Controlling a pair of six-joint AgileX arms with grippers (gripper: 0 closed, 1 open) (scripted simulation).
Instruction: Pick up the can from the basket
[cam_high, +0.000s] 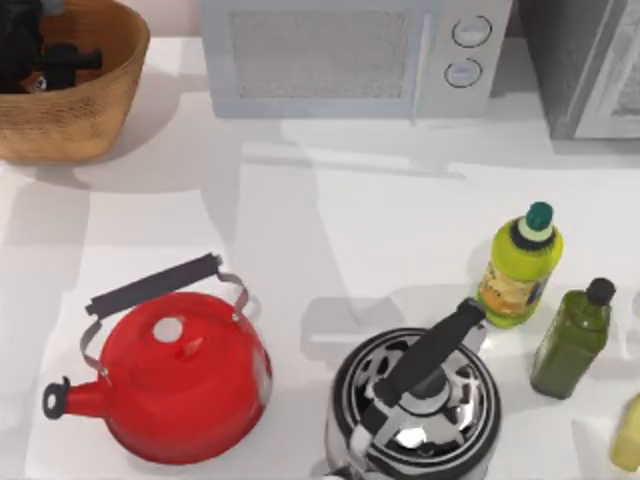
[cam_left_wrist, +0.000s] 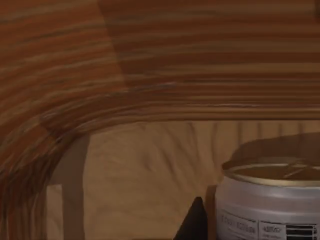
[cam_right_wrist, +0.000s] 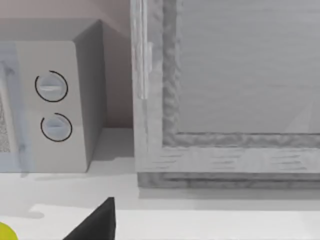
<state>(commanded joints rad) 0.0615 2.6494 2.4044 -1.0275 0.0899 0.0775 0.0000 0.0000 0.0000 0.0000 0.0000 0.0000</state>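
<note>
The tan woven basket (cam_high: 85, 110) stands at the table's far left corner. My left gripper (cam_high: 42, 55) is lowered inside it. In the left wrist view the can (cam_left_wrist: 270, 205) stands upright on the basket floor, a short silver tin with a pale rimmed top and a white printed label. A black part of my left gripper (cam_left_wrist: 192, 222) sits close beside the can's wall. The ribbed basket wall (cam_left_wrist: 165, 60) curves around behind the can. A black part of my right gripper (cam_right_wrist: 97, 222) shows in the right wrist view, which faces the back right of the table.
A white microwave (cam_high: 350, 55) stands at the back, with a grey cabinet (cam_high: 590, 65) to its right. Toward the front stand a red kettle (cam_high: 180, 375) and a chrome kettle (cam_high: 415, 400). At the right stand a yellow-green bottle (cam_high: 518, 265) and a dark green bottle (cam_high: 572, 340).
</note>
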